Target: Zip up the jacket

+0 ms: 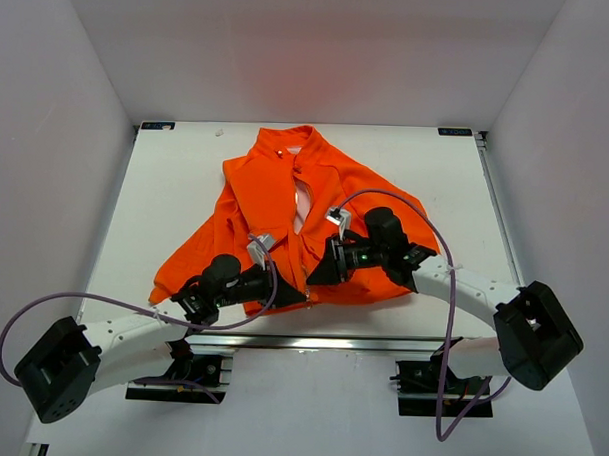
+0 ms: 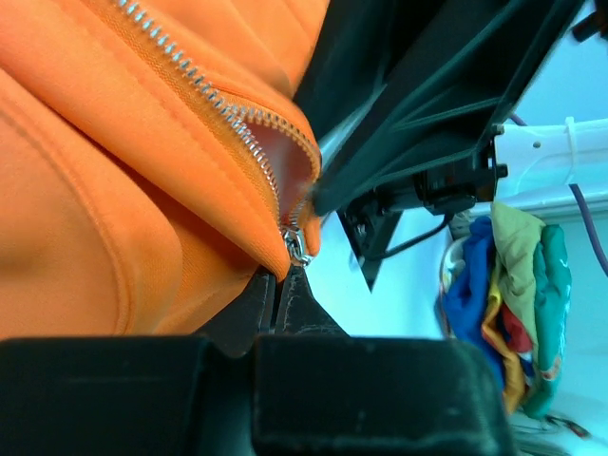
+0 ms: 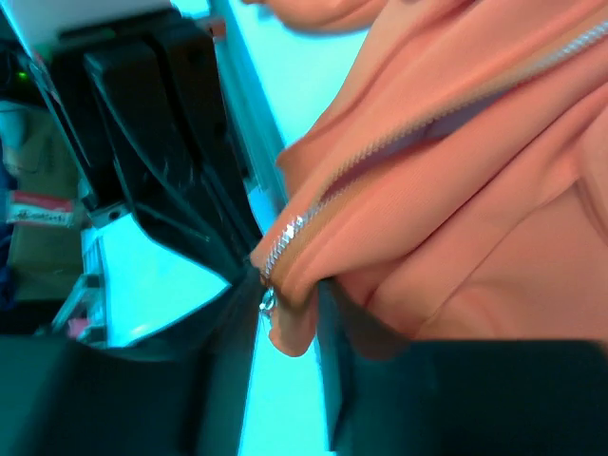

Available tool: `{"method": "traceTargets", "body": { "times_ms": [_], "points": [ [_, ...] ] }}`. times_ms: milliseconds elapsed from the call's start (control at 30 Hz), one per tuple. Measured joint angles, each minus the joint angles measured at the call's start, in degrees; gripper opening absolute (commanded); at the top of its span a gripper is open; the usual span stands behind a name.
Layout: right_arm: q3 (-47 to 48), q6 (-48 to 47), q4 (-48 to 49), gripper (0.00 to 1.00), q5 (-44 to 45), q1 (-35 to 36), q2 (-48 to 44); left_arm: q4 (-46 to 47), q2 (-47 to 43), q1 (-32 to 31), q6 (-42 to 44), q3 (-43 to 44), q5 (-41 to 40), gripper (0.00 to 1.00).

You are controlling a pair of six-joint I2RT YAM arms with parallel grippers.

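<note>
The orange jacket [image 1: 271, 192] lies spread on the white table [image 1: 165, 203], collar at the far side, its front partly parted and showing pale lining. Both grippers meet at the middle of the near hem. My left gripper [image 1: 288, 289] [image 2: 275, 281] is shut, pinching the hem corner just below the zipper's [image 2: 190, 81] metal bottom end [image 2: 297, 249]. My right gripper [image 1: 314, 272] [image 3: 294, 318] stands open, a lobe of the other hem corner [image 3: 293, 334] hanging between its fingers beside the small metal zipper piece [image 3: 269, 302]. The zipper teeth [image 3: 380, 147] run up and away.
The right arm [image 2: 418, 95] crowds close over the left gripper. A heap of coloured cloths [image 2: 503, 294] lies beyond the table's near edge. White walls enclose the table on three sides. A metal rail [image 1: 311, 340] runs along the front edge.
</note>
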Motion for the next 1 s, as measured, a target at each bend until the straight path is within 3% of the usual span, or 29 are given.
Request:
{"method": "traceTargets", "body": {
  "times_ms": [33,100,133,167,400,567,800,1000],
  "points": [
    [-0.02,0.22,0.35,0.43,0.42,-0.13,-0.20,-0.11,0.42,-0.13,-0.39,-0.02,0.50,0.00],
    [-0.37,0.31,0.46,0.77,1.95,-0.35,-1.51,0.24,1.25,-0.24,-1.40,-0.02,1.05,0.00],
    [-0.90,0.35,0.63,0.88,2.91,-0.39,-2.93,0.68,1.49,-0.26,-2.03,-0.02,1.22,0.00],
    [-1.60,0.37,0.66,0.89,3.85,-0.42,-4.57,1.22,1.66,-0.26,-2.62,-0.02,1.42,0.00],
    [-8.13,0.24,-0.92,0.89,9.70,-0.42,-20.00,4.26,2.27,-0.33,-5.88,0.00,1.70,0.00],
    [-13.60,3.02,-1.27,0.89,9.42,0.83,-24.44,5.07,2.51,-0.33,-7.61,0.00,1.70,0.00],
    [-16.11,6.78,-2.34,0.80,15.13,14.38,-24.72,5.60,2.49,-0.33,-9.09,0.00,1.68,0.00],
    [-16.11,10.23,-0.50,0.76,22.18,17.77,-21.73,5.73,2.45,-0.33,-10.05,0.00,1.66,0.00]
  ]
}}
